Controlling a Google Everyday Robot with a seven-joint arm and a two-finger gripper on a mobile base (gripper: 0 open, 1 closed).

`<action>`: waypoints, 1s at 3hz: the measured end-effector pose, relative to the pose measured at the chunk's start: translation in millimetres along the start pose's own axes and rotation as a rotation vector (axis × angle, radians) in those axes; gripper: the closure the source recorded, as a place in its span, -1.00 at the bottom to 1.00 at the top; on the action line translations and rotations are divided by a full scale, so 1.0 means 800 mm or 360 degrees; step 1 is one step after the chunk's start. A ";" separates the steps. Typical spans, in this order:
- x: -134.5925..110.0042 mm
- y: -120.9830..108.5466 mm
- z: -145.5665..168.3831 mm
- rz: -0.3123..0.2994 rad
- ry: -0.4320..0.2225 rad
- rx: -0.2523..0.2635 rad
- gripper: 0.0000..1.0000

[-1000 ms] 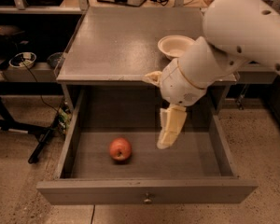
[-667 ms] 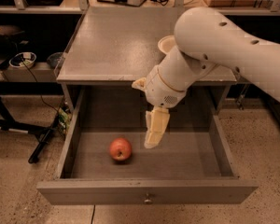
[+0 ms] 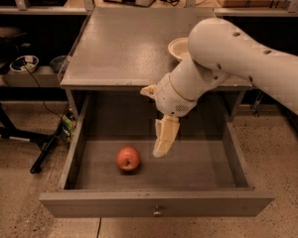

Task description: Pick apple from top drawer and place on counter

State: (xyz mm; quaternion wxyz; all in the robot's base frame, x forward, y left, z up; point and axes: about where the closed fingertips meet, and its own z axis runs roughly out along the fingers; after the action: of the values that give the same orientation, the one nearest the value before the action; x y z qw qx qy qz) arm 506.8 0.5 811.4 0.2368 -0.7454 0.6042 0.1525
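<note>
The apple (image 3: 128, 158) is small and red-orange and lies on the floor of the open top drawer (image 3: 89, 202), left of centre. The drawer is pulled fully out and its small metal knob (image 3: 157, 212) faces me. My gripper (image 3: 161, 150) hangs point-down inside the drawer, just right of the apple and slightly above the drawer floor, apart from the apple. The white arm reaches in from the upper right. The grey counter (image 3: 124, 43) lies above the drawer.
A white bowl (image 3: 179, 47) stands on the counter's right side, partly hidden by my arm. Dark shelving with cables and a small bowl (image 3: 24, 63) stands at the left. A black stand leg (image 3: 44, 150) lies on the speckled floor left of the cabinet.
My arm has swung left across the drawer, bringing the gripper closer to the apple. The apple and the drawer have not moved.
</note>
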 end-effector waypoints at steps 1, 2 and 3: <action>0.005 -0.012 0.011 -0.0013 -0.0042 0.0012 -1.00; 0.014 -0.019 0.026 0.0002 -0.0059 0.0000 -1.00; 0.021 -0.019 0.043 0.0041 -0.0044 -0.0010 -1.00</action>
State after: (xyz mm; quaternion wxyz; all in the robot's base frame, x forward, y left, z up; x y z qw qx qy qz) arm 527.2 7.6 776.0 0.2409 -0.7361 0.6099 0.1677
